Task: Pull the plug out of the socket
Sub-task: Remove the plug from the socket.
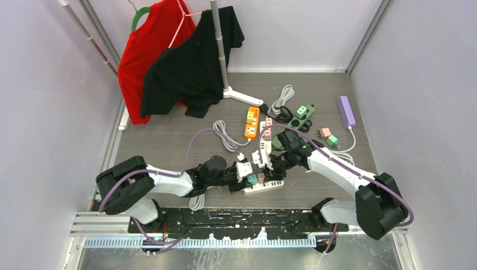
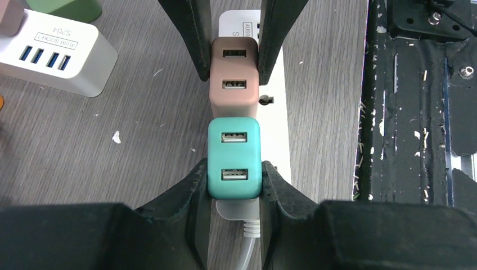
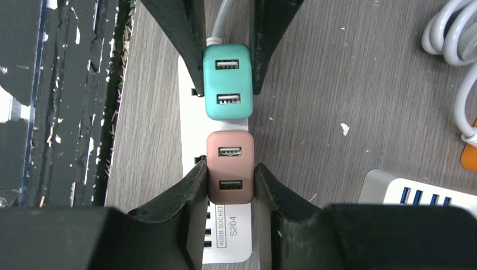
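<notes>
Clamped shut on the teal USB plug with the left end effector and on the pink USB plug just beside it with the right end effector, both seated in the white USB socket strip lying at 6 o'clock on the surface.

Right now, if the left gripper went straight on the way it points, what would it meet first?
The left gripper would probably hit the pink USB plug just beyond the teal USB plug it grips; depth is unclear.
</notes>
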Action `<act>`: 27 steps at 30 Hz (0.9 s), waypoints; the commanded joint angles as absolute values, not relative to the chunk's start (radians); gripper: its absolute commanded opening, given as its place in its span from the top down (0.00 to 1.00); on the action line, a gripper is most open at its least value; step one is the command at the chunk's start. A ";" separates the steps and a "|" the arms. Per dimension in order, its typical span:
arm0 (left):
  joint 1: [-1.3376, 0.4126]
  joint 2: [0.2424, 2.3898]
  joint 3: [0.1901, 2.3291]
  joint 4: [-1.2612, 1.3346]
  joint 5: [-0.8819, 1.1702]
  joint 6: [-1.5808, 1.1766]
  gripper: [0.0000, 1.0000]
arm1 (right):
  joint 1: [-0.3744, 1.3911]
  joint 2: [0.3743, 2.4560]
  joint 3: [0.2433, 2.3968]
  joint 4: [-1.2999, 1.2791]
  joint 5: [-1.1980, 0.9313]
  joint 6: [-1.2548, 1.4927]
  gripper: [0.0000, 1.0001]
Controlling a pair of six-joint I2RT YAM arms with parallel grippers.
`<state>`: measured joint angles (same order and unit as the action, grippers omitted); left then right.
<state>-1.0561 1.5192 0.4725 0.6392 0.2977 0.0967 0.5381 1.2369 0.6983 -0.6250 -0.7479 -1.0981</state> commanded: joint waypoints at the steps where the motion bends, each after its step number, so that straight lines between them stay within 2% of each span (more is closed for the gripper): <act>1: -1.060 1.555 0.459 0.780 0.305 0.051 1.00 | 0.560 1.233 0.709 -0.484 -0.847 -0.924 0.98; 6: -1.059 1.556 0.393 0.853 0.276 0.022 1.00 | 0.510 1.242 0.747 -0.537 -0.753 -0.946 0.99; 9: -1.058 1.553 0.365 0.863 0.263 0.020 1.00 | 0.468 1.226 0.746 -0.663 -0.787 -1.090 0.99; 14: -1.059 1.566 0.365 0.863 0.255 0.021 1.00 | 0.499 1.216 0.712 -0.760 -0.872 -1.268 0.99; 17: -1.058 1.574 0.373 0.863 0.259 0.018 1.00 | 0.552 1.244 0.710 -0.709 -0.892 -1.207 0.99; 21: -1.059 1.584 0.383 0.858 0.270 0.010 1.00 | 0.575 1.274 0.712 -0.517 -0.906 -0.943 0.99; 27: -1.058 1.584 0.368 0.853 0.263 0.008 1.00 | 0.505 1.242 0.735 -0.528 -0.813 -0.919 0.99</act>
<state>-1.0580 1.5532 0.3798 0.8566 0.2924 0.0071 0.5320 1.2522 0.7017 -0.6121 -0.7746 -0.9882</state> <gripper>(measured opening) 0.299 0.367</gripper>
